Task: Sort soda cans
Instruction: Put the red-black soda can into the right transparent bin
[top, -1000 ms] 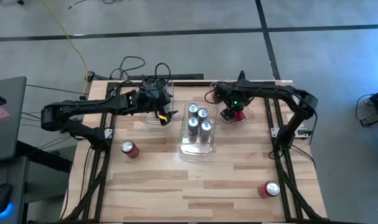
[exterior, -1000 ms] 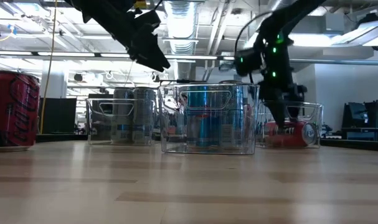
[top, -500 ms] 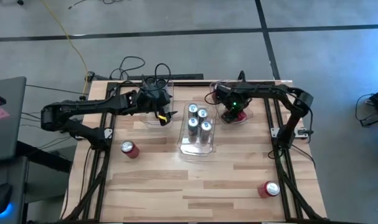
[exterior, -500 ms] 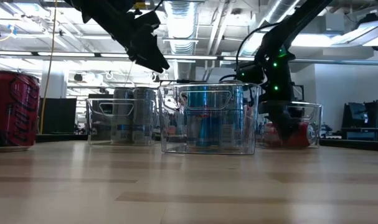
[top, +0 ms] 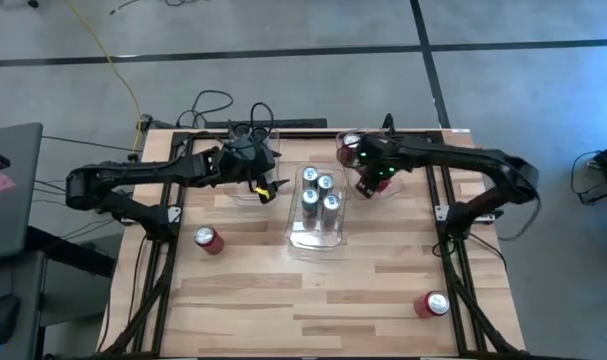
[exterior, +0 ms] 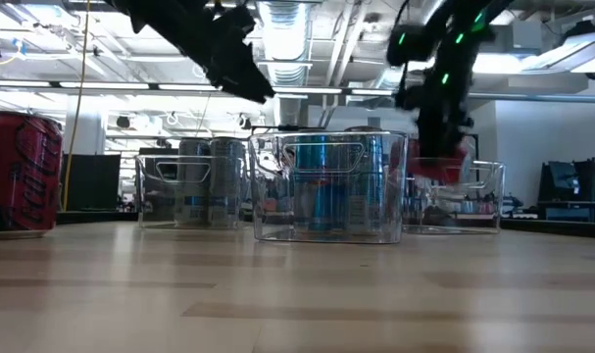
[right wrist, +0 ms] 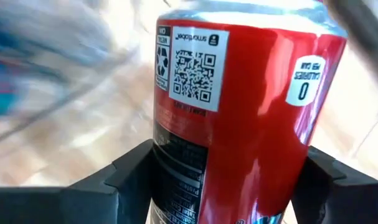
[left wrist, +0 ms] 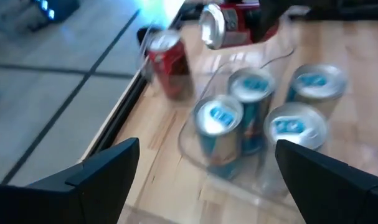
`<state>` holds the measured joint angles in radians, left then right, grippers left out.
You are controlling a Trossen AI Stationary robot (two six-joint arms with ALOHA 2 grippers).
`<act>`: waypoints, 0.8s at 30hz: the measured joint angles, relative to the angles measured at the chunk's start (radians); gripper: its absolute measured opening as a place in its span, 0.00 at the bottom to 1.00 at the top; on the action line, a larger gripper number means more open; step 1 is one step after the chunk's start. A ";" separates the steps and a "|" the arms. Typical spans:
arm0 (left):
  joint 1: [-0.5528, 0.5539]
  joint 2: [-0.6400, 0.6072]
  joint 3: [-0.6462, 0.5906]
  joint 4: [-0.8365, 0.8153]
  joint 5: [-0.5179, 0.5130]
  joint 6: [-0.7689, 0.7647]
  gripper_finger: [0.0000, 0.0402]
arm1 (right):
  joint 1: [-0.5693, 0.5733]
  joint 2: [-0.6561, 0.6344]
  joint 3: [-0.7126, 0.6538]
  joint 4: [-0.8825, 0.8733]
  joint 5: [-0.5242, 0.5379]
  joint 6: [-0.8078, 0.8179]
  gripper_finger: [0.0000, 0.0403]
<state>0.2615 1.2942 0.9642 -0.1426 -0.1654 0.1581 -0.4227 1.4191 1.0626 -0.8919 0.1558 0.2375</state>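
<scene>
Right gripper (top: pixel 375 180): closed on a red can (right wrist: pixel 238 118), held between its two fingers (right wrist: pixel 132 180). The right wrist view shows the can filling the frame, both pads against its sides. In the low view the can (exterior: pixel 442 162) hangs at the rim of the right-hand bin (exterior: pixel 483 201). A second ago it lay on its side on that bin's floor with the gripper standing over it, so the jaws have since closed and the can has been lifted clear. Whether it is fully above the bin wall is hard to judge from this angle.

Left gripper (top: pixel 266 187): fingers (left wrist: pixel 95 177) spread wide, holding nothing, hovering over the left bin (exterior: pixel 165 196) just beside the middle bin. It has not moved in the last second. Its wrist view looks across to the four silver-blue cans (left wrist: pixel 251 118).

Surroundings: the silver-blue cans (top: pixel 318 195) stand upright in the middle bin (top: pixel 313 238). Grey cans (exterior: pixel 204 181) stand in the left bin. Another red can (top: pixel 347 145) stands near the right arm at the table's far edge. Two red cans are unsorted: one (top: pixel 208 239) on the left side of the table, one (top: pixel 433 304) near the front right corner.

Assessment: the lift suggests the fallen can is being taken up to be re-set upright or moved. Sorting is well advanced but not finished.
</scene>
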 joint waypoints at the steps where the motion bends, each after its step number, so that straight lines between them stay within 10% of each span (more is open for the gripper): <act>1: -0.012 0.000 0.000 0.019 0.000 0.008 0.93 | 0.017 -0.033 0.000 -0.001 0.001 -0.001 0.70; 10: -0.131 0.071 0.000 0.256 0.205 0.048 0.93 | 0.333 -0.230 0.002 0.074 0.003 0.034 0.70; 24: -0.244 0.231 0.017 0.471 0.254 0.061 0.93 | 0.771 -0.075 0.002 0.184 0.251 0.200 0.70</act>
<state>0.0178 1.5249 0.9813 0.3285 0.0884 0.2187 0.3484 1.3445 1.0649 -0.7075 0.4071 0.4377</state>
